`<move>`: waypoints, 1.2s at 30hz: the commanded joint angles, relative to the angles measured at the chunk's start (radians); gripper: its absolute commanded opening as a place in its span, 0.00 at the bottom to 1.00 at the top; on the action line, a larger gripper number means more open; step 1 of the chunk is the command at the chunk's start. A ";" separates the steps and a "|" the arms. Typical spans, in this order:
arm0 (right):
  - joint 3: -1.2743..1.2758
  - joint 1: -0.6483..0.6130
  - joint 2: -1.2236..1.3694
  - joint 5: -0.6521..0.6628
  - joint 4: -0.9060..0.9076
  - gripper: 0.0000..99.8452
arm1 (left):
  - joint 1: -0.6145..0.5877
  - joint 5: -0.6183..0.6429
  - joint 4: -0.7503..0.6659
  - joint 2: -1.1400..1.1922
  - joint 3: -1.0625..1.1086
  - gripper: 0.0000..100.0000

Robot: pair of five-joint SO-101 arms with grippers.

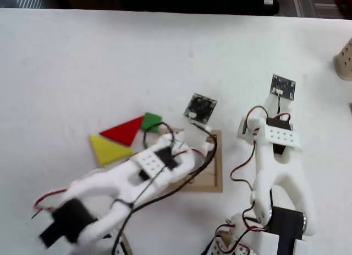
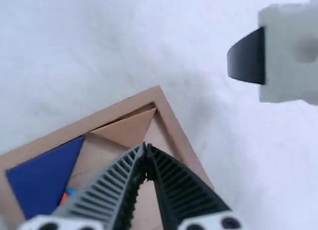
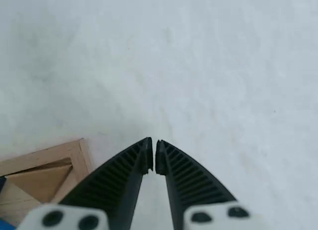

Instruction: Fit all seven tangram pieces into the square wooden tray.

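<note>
My left gripper (image 2: pixel 146 153) is pinched narrow with nothing between the fingers, its tips hanging just inside a corner of the square wooden tray (image 2: pixel 173 123). Directly beneath them a bare-wood triangle (image 2: pixel 130 128) seems to sit in that corner. A little further in from my fingertips lies the blue triangle (image 2: pixel 42 178), with an orange sliver (image 2: pixel 67 196) at its edge. I cannot tell what else the tray holds.

Out beyond the tray, on the side of my left hand away from my right, three pieces lie on the table: the green piece (image 1: pixel 150 121) nearest the tray, the red triangle (image 1: pixel 124 131) touching it, and the yellow triangle (image 1: pixel 108 150) just beside the red.

My right gripper (image 3: pixel 153 151) is also drawn narrow and empty, over bare table just outside the tray.

I judge I am between placements. The next move calls for lifting my left hand out, spreading the fingers, and catching the green piece by its thin edges.
</note>
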 commanded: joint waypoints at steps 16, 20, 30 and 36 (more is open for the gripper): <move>-0.006 -0.077 -0.045 0.021 -0.018 0.02 | -0.894 -0.044 0.152 -0.595 0.272 0.02; -0.054 -0.189 -0.053 0.023 -0.015 0.02 | -1.036 -0.044 0.127 -0.595 0.275 0.02; -0.144 -0.616 -0.051 0.382 -0.004 0.21 | -1.127 -0.006 -0.020 -0.430 0.230 0.18; -0.193 -0.760 -0.047 0.493 -0.036 0.22 | -1.191 0.075 -0.015 -0.165 0.049 0.18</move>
